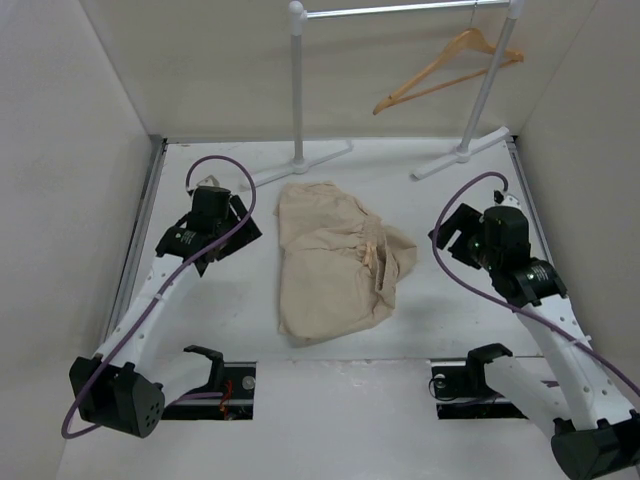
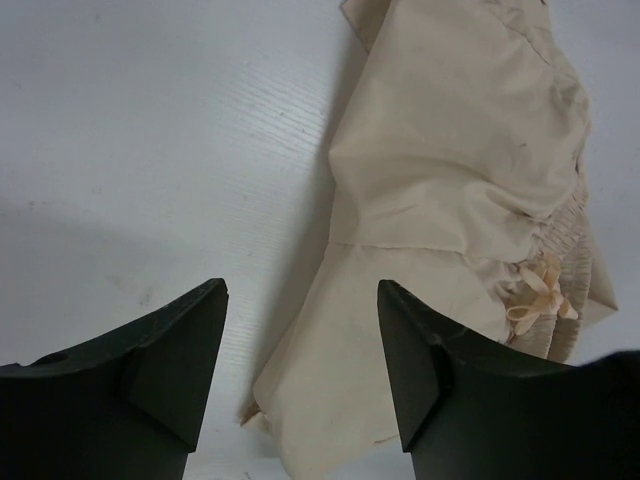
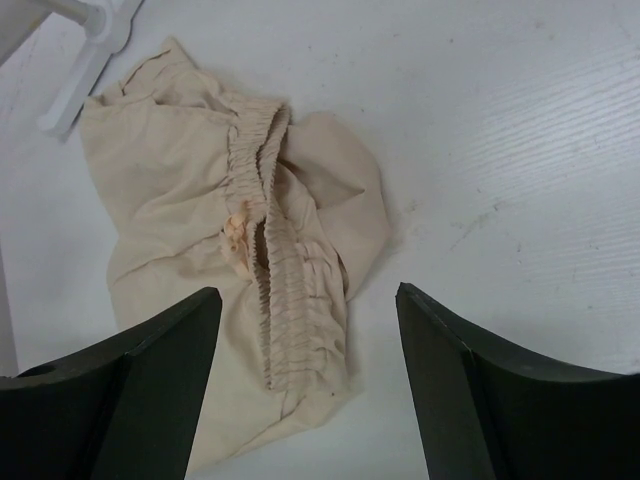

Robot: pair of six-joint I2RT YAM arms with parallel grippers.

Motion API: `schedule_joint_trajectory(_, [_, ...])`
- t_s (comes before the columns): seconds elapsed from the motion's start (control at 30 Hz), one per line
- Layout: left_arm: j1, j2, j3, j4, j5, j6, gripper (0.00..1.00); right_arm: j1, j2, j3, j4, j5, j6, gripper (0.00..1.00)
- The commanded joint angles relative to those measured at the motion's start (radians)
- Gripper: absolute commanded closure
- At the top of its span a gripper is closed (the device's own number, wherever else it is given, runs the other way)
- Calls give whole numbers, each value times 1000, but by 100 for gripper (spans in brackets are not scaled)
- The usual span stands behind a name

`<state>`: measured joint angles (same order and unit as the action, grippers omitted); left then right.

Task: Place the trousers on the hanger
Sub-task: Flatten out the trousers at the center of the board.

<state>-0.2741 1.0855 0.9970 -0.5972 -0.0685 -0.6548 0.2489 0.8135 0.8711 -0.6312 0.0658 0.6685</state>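
The beige trousers (image 1: 330, 262) lie crumpled flat on the white table, gathered waistband and drawstring toward the right. They also show in the left wrist view (image 2: 450, 200) and the right wrist view (image 3: 240, 260). The wooden hanger (image 1: 445, 68) hangs from the rail at the back right. My left gripper (image 1: 228, 232) is open and empty, left of the trousers; its view (image 2: 302, 330) shows the cloth's edge between the fingers, below them. My right gripper (image 1: 448, 232) is open and empty, right of the trousers; the waistband lies ahead of it in its view (image 3: 308, 340).
A white clothes-rail stand (image 1: 297, 90) stands at the back, its feet (image 1: 300, 165) on the table just behind the trousers; one foot shows in the right wrist view (image 3: 90, 50). White walls enclose the table on three sides.
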Motion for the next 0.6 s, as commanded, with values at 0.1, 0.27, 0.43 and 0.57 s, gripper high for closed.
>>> schedule_joint_trajectory(0.1, [14,22,17,57,59,14,39,3,10,32,71,-20,-20,39])
schedule_joint_trajectory(0.27, [17,11,-24,121,73,17,51,8,65,60,73,-52,-27,95])
schedule_joint_trajectory(0.43, [13,76,-38,197,84,4,86,55,269,132,161,-61,-44,89])
schedule_joint_trajectory(0.57, [17,155,-32,267,97,-11,79,77,471,193,290,-84,-44,51])
